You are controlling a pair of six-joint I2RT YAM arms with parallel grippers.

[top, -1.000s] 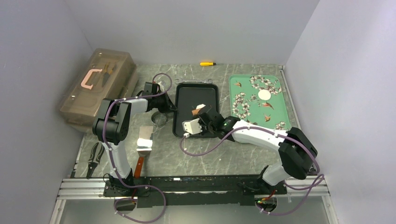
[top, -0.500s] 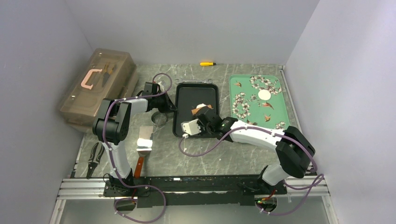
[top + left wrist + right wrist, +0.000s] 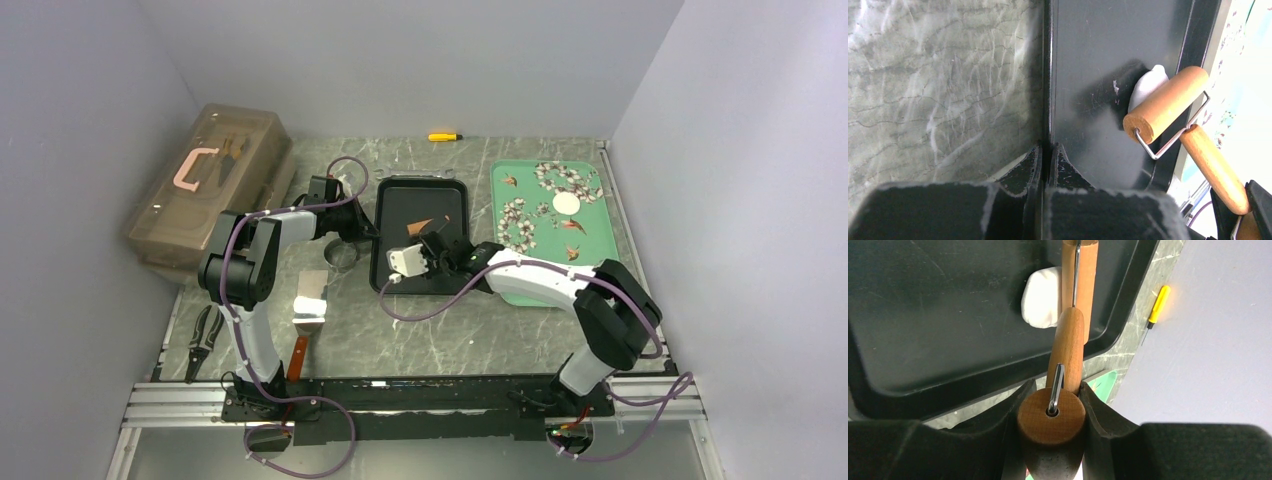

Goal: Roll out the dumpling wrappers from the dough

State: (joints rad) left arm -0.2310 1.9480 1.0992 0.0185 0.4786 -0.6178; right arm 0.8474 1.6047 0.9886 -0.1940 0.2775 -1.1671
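Note:
The dough (image 3: 1040, 296) is a small white lump on the black tray (image 3: 400, 205). It also shows in the left wrist view (image 3: 1147, 84). The wooden roller (image 3: 1079, 275) lies over the dough's right side, and in the top view the roller (image 3: 420, 226) hides the dough. My right gripper (image 3: 1051, 392) is shut on the roller's handle (image 3: 1066, 345); it shows in the top view (image 3: 441, 246) over the tray's near half. My left gripper (image 3: 1049, 147) is shut on the tray's left rim (image 3: 1047, 75); it also shows from above (image 3: 367, 232). One dumpling wrapper (image 3: 566, 203), a flat white round, lies on the green flowered tray (image 3: 590, 250).
A brown lidded toolbox (image 3: 205, 185) stands at the far left. A metal ring cutter (image 3: 343, 255) and a scraper (image 3: 309, 305) lie left of the black tray. Pliers (image 3: 204, 342) lie near the front left. A yellow screwdriver (image 3: 445, 136) lies at the back wall.
My right gripper has pushed the roller away from me, further onto the tray and over the dough. The white lump showed beside the roller from above before and is now covered. The left arm has not moved.

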